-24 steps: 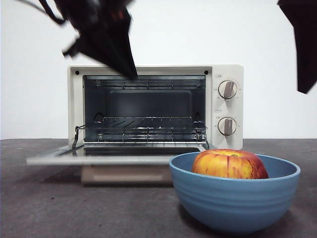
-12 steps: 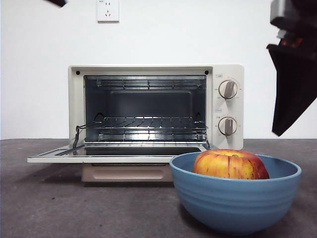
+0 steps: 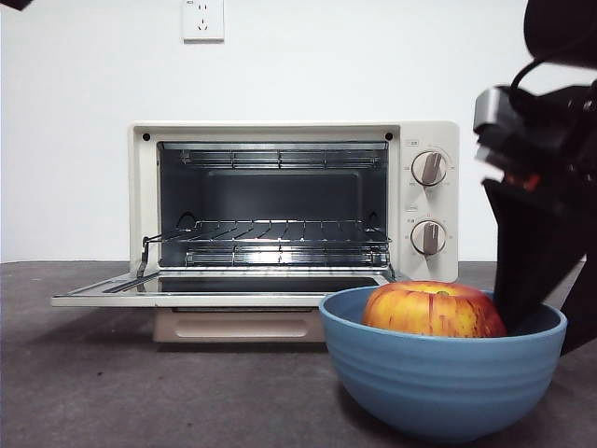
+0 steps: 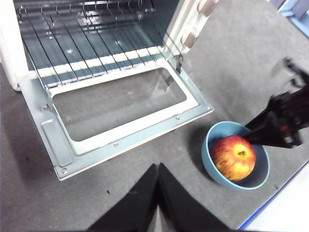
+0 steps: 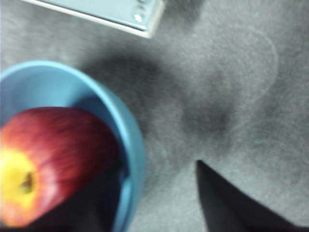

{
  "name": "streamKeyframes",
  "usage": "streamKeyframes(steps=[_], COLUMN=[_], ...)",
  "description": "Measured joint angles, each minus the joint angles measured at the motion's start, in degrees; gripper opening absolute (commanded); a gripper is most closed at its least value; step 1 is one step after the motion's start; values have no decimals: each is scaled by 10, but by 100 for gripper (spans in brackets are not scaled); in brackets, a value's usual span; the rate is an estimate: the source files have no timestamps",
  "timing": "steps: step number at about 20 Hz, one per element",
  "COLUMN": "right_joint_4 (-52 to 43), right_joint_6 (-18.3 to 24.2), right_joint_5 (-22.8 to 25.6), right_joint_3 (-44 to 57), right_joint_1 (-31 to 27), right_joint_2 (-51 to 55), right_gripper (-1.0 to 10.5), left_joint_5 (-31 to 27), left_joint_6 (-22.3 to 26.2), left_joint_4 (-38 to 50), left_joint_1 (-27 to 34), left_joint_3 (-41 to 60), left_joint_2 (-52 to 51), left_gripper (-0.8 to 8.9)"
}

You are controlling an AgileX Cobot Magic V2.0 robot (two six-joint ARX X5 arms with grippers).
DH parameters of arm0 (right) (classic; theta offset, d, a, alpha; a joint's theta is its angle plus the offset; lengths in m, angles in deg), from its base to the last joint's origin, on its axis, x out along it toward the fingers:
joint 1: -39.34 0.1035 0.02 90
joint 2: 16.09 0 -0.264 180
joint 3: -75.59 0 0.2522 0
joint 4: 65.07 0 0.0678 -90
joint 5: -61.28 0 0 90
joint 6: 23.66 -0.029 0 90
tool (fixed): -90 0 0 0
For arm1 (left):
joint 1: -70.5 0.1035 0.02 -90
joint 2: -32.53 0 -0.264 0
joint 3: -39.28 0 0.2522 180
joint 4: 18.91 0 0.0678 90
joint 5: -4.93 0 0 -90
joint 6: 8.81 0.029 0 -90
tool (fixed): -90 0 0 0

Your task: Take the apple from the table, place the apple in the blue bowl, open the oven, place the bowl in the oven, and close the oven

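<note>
The red and yellow apple (image 3: 429,310) (image 4: 233,157) (image 5: 53,159) lies inside the blue bowl (image 3: 438,373) (image 4: 208,155) (image 5: 131,145), which stands on the table (image 3: 140,392) to the front right of the oven (image 3: 270,132) (image 4: 9,43). The oven door (image 3: 224,299) (image 4: 125,136) hangs open and flat. My right gripper (image 3: 546,327) (image 5: 154,193) (image 4: 280,125) is open and straddles the bowl's right rim, one jaw inside beside the apple and one outside. My left gripper (image 4: 157,169) is shut and empty, high above the table in front of the door.
A wire rack (image 3: 270,229) sits inside the oven, and two grey knobs (image 3: 428,168) are on its right panel. A wall outlet (image 3: 202,19) is above the oven. The table's edge (image 4: 275,203) runs close below the bowl in the left wrist view.
The left arm has lifted away from the oven's top and left the front view. The right gripper has come down from the upper right onto the bowl's right rim.
</note>
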Motion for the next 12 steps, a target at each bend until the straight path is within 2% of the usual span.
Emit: streamKeyframes(steps=[6,12], right_joint_4=[-9,-7], right_joint_6=[0,-11], right_joint_5=[-4,-26], right_joint_3=[0,1], right_joint_1=[3,8], right_joint_2=[-3,-3], right_gripper=[14,4], left_joint_5=[0,0], left_joint_6=[-2,-2], left_joint_4=[-4,-2], left_joint_1=[0,0], left_joint_3=[0,0], left_joint_2=[-3,3], left_gripper=[7,7])
